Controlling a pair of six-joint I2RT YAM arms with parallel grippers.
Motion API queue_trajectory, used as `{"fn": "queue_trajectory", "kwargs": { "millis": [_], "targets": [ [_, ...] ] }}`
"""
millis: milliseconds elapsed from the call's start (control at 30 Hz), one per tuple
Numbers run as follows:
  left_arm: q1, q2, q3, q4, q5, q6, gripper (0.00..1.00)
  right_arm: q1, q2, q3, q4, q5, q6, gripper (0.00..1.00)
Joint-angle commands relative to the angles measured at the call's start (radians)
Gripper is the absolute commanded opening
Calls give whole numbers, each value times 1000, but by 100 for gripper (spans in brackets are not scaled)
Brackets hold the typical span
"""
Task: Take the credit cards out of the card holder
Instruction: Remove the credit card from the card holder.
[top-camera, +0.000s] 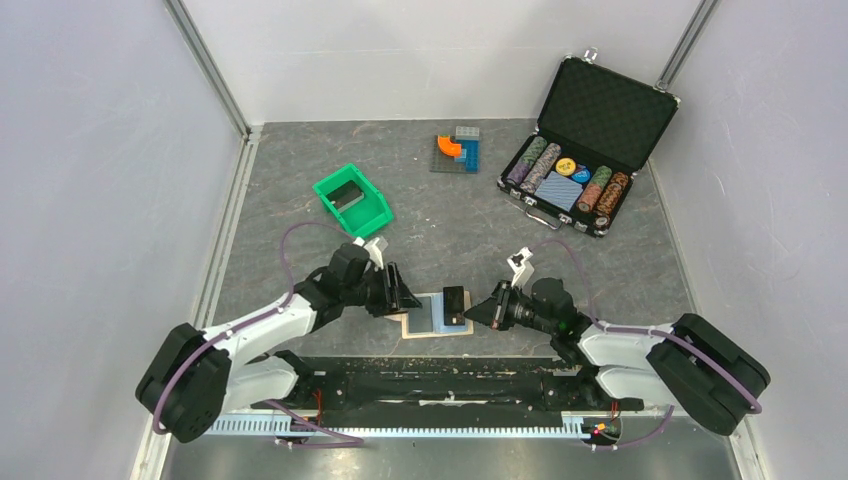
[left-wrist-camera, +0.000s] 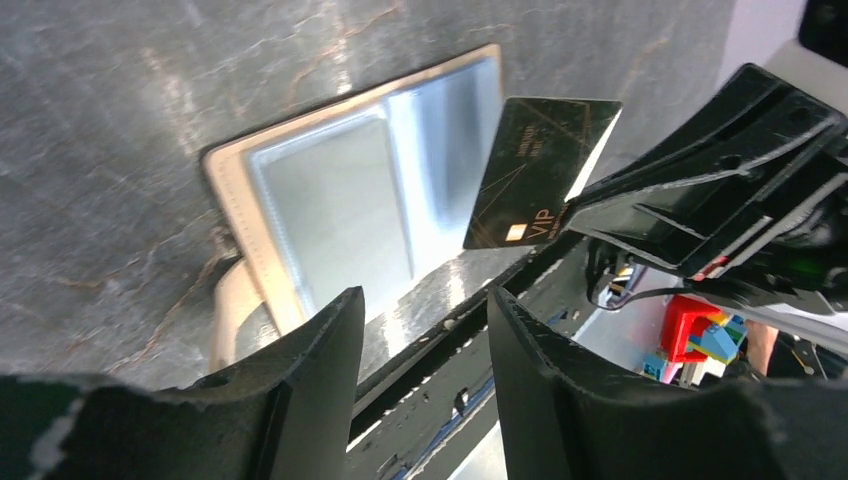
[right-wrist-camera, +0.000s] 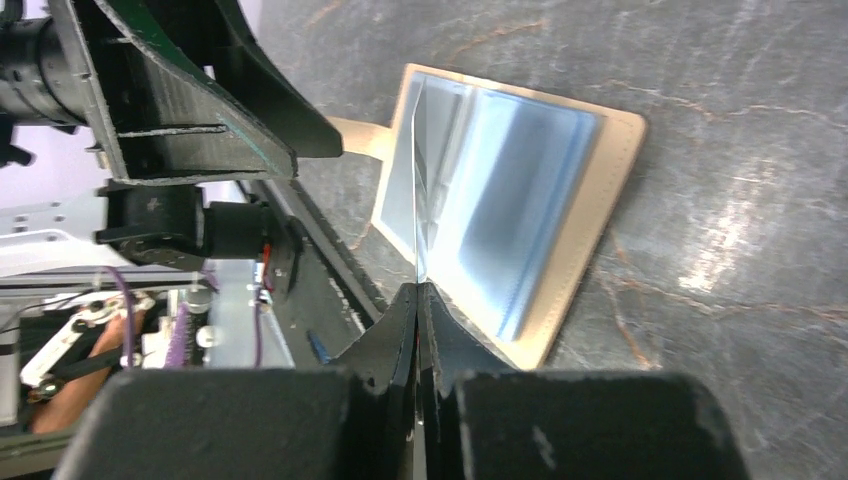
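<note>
Our right end effector (right-wrist-camera: 418, 292) is pinched shut on one black card (left-wrist-camera: 540, 170). It grips the card by a corner and holds it tilted over the holder (left-wrist-camera: 330, 215). Our left end effector (left-wrist-camera: 425, 305) is partly open with nothing in it, just beside the holder. The holder lies open on the counter (top-camera: 450, 220).

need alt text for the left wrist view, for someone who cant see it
The right gripper pinches a black credit card marked VIP by one corner, holding it tilted over the open card holder, which lies flat on the grey table. In the foreground the left gripper has its two fingers apart, holding nothing.
</note>
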Motion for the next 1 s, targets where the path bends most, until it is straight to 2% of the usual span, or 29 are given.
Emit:
{"fn": "queue_trajectory", "kwargs": {
  "millis": [0,233,400,633,800,900,967],
  "targets": [
    [-3,-39,16,129,75,-13,56,-2,-21,-23,157,-55,77,0],
    [-3,-34,-12,277,134,-44,57,-2,-38,-34,223,-74,120,0],
    [-3,-10,-40,403,172,-97,57,0,-37,-59,356,-87,198,0],
    [-6,-22,-88,595,205,-212,59,9,-48,-82,483,22,279,0],
    [-16,-33,-98,630,191,-230,60,45,-30,-59,501,49,286,0],
    [-21,-26,-102,663,200,-250,54,61,0,-48,525,48,291,0],
    [-24,-27,-105,681,205,-266,42,67,16,-47,544,44,296,0]
  ]
}}
